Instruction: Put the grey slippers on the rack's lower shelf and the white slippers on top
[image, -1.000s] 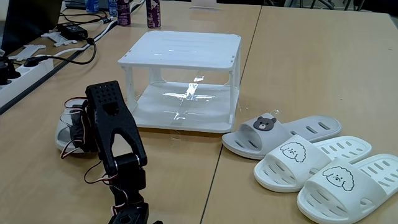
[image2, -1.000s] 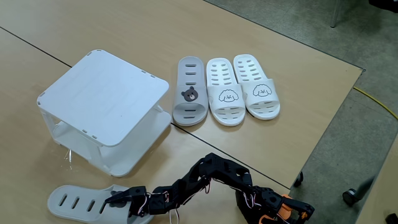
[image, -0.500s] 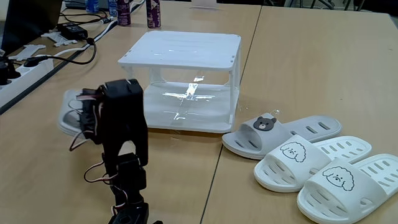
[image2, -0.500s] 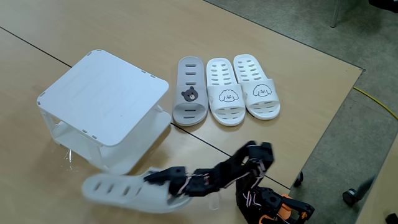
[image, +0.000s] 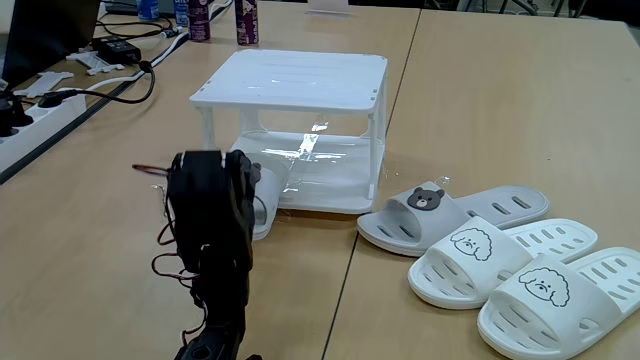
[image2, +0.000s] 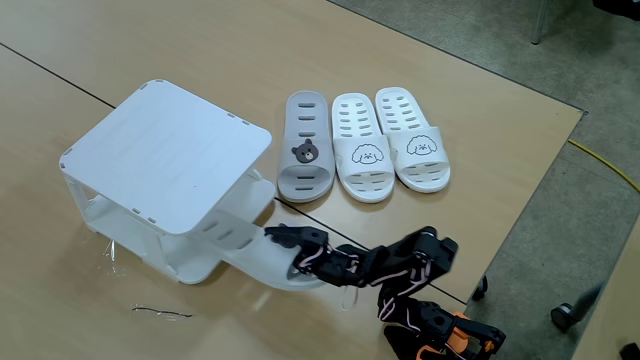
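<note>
The pincer (image2: 283, 240) is pinching one grey slipper (image2: 245, 250) at the rack's (image2: 165, 160) open front, its far end poking in over the lower shelf (image: 310, 165). The other grey slipper (image2: 305, 160) lies on the tabletop (image2: 480, 130) beside the rack, touching the two white slippers (image2: 385, 145).

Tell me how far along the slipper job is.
Nothing is shelved yet. In hand: the gripper holds one grey slipper at the rack's lower shelf. Left: the other grey slipper and both white slippers, all on the table.
</note>
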